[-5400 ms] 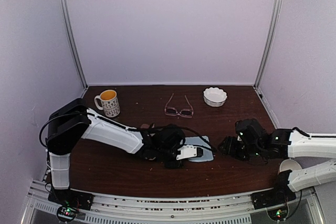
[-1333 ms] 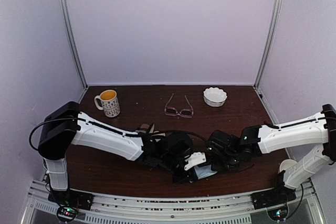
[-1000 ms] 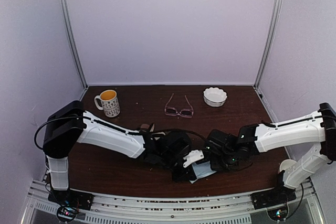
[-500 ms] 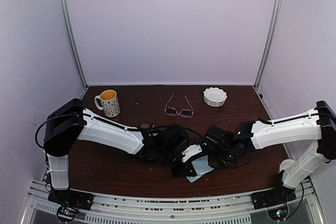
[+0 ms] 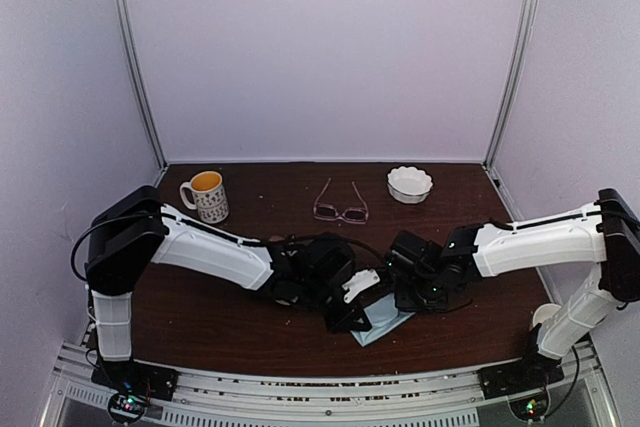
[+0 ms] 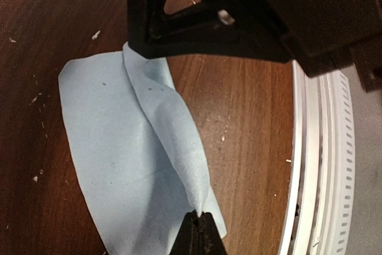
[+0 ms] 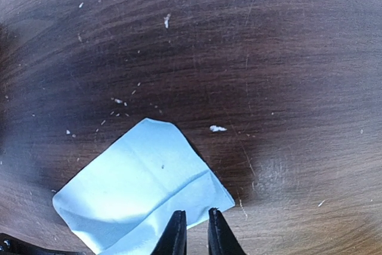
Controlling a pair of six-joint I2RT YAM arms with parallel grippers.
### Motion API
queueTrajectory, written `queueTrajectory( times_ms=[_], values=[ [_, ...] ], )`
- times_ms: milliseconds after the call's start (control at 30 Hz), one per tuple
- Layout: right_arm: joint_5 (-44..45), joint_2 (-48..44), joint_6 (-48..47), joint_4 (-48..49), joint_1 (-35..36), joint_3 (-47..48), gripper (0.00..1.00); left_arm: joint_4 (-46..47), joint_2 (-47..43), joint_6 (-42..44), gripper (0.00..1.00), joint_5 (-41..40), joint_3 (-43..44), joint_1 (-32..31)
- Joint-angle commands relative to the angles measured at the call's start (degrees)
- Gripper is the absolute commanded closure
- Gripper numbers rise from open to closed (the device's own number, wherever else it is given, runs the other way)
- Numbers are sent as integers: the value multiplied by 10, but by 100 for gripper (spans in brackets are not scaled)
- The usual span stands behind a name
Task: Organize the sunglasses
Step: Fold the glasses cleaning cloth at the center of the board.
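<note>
The pink-framed glasses (image 5: pixel 341 209) lie open at the back middle of the table, far from both grippers. The dark pair is not in view. A light blue cloth (image 5: pixel 384 323) lies near the front edge. My left gripper (image 5: pixel 362 317) is shut on one edge of the cloth (image 6: pixel 131 147), pinching up a ridge at my left gripper's tips (image 6: pixel 200 219). My right gripper (image 5: pixel 405 299) hovers low over the cloth's other side (image 7: pixel 143 189), and its tips (image 7: pixel 195 230) stand a narrow gap apart with nothing between them. It appears as a black mass in the left wrist view (image 6: pixel 209 16).
A patterned mug (image 5: pixel 205 195) stands at the back left. A white fluted bowl (image 5: pixel 410 184) stands at the back right. The white front rail (image 6: pixel 322 165) runs close beside the cloth. Crumbs dot the brown table (image 7: pixel 215 58).
The right arm has swung in from the right side to the cloth. The left gripper has pulled the cloth toward the front edge.
</note>
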Motion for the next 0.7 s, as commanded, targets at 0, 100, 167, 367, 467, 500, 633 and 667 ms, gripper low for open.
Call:
queueTrajectory(
  times_ms=[0, 100, 167, 367, 467, 500, 633, 667],
  values=[
    [16, 8, -10, 5, -5, 16, 85, 25, 10, -22, 100, 2, -8, 13],
    [16, 8, -12, 7, -7, 15, 85, 22, 9, -24, 100, -5, -10, 15],
    [17, 8, -13, 7, -7, 15, 85, 21, 9, -24, 100, -10, -11, 16],
    [19, 8, -14, 9, -7, 14, 85, 15, 11, -28, 100, -39, -13, 16],
    [19, 8, -14, 11, -7, 13, 86, 17, 7, -31, 100, -49, -18, 16],
    [19, 8, -14, 11, -7, 12, 86, 17, 5, -33, 100, -54, -19, 16],
    [18, 8, -14, 14, -7, 9, 86, 11, -1, -39, 100, -76, -23, 16],
    [18, 7, -14, 14, -7, 8, 86, 11, -4, -42, 100, -79, -25, 16]
  ],
)
